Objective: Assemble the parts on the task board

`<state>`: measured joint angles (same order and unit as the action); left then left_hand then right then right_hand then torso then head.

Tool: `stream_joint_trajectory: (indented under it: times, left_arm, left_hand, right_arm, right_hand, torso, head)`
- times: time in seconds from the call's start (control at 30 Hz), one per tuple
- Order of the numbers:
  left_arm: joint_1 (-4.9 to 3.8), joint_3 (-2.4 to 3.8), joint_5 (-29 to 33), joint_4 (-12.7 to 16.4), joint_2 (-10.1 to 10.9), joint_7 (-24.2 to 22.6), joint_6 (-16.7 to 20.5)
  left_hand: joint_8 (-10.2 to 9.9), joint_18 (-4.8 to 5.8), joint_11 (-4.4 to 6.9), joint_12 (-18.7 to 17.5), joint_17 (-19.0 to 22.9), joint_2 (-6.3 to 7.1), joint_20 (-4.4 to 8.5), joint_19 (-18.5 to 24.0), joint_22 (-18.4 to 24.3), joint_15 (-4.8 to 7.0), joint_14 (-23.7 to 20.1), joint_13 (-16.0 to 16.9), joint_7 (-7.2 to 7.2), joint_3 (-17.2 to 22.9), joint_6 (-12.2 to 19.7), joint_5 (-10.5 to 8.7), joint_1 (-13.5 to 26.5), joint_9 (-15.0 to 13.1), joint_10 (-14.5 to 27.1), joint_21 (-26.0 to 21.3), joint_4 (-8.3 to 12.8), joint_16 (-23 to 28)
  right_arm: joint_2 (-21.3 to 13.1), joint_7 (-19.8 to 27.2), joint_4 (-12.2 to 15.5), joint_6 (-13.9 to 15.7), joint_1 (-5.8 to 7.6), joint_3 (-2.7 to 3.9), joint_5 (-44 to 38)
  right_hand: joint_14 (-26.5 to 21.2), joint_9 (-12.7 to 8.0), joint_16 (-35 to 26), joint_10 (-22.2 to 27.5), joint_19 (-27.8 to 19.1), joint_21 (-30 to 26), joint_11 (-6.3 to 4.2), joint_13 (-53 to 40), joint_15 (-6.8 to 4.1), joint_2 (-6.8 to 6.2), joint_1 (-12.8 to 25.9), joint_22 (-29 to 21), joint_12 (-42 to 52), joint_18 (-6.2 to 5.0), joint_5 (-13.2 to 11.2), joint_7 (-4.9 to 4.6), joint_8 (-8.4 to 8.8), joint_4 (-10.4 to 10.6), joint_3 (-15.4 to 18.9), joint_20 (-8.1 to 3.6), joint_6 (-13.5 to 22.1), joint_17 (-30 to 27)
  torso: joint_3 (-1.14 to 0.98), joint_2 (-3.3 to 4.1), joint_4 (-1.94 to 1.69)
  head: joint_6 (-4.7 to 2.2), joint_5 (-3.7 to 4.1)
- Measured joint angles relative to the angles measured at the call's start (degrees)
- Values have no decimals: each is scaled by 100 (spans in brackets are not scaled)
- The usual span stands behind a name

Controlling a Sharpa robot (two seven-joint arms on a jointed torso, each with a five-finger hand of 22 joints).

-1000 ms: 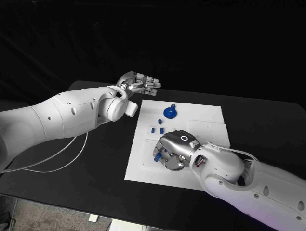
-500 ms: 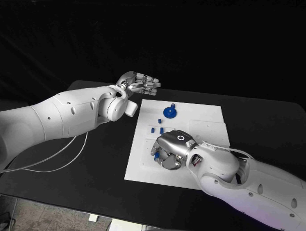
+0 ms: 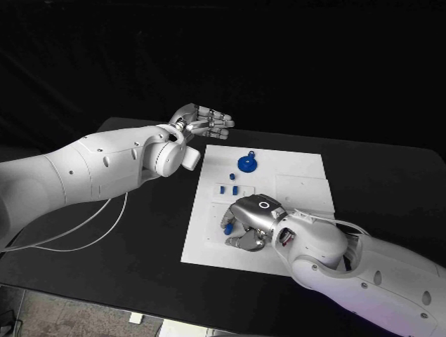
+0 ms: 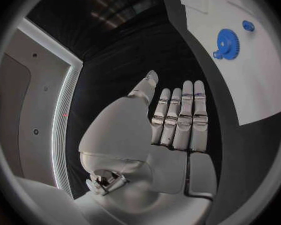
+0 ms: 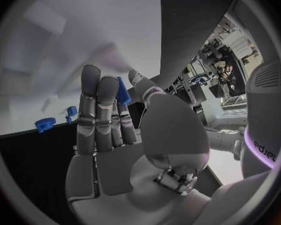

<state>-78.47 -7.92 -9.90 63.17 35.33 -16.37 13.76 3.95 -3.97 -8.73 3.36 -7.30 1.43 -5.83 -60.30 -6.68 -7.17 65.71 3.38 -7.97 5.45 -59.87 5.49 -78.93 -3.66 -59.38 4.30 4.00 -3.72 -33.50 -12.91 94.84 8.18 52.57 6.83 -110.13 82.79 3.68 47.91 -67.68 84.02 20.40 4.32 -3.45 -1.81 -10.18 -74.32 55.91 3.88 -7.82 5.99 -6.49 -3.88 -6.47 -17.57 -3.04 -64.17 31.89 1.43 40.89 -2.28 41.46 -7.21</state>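
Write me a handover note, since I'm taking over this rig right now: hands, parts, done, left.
Left hand: off the task board, beyond its far left corner, fingers together, holding nothing.
Right hand: low over the board's near left part, letting go of a small blue part.
Blue gear sits on the board's far part; small blue pieces lie between it and the right hand.
Done: one part picked up.
Left: drawing the right hand clear of it, and seemingly the loose pieces.

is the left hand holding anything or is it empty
Empty. The left hand hangs over the black table beside the task board, its fingers straight and side by side with nothing between them.
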Motion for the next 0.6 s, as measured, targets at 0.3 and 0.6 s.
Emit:
stream_joint_trajectory:
  times: [0.3, 0.6]
  left_arm:
    - [2, 0, 0, -6, 0, 7, -7]
    - [6, 0, 0, -6, 2, 15, -21]
  left_hand:
    - [0, 0, -21, 0, 1, 0, 0, 0, 5, 0, 0, 0, 0, 0, 0, 0, 0, 0, 21, 0, 0, 0]
    - [0, 0, -20, 0, 1, 0, 0, 0, 5, 0, 0, 0, 0, 0, 0, 0, 0, 0, 21, 0, 0, 0]
  right_arm:
    - [-35, 25, -12, 422, -11, -9, 94]
    - [-161, 168, 106, 1005, -12, -9, 295]
  right_hand:
    - [-91, -3, -80, 906, 10, -99, 192, 11, 90, -320, -431, -388, -13, -121, -44, 62, 0, 595, 520, 93, 592, -141]
    - [-9, -3, -25, 504, 6, 157, 68, 11, 67, -215, -409, -529, 37, -127, -44, 63, 1, 553, 534, 85, 591, -140]
  torso:
    - [-4, 0, -3]
    - [-4, 0, -9]
  head:
    - [-1, 19]
    - [-37, 48]
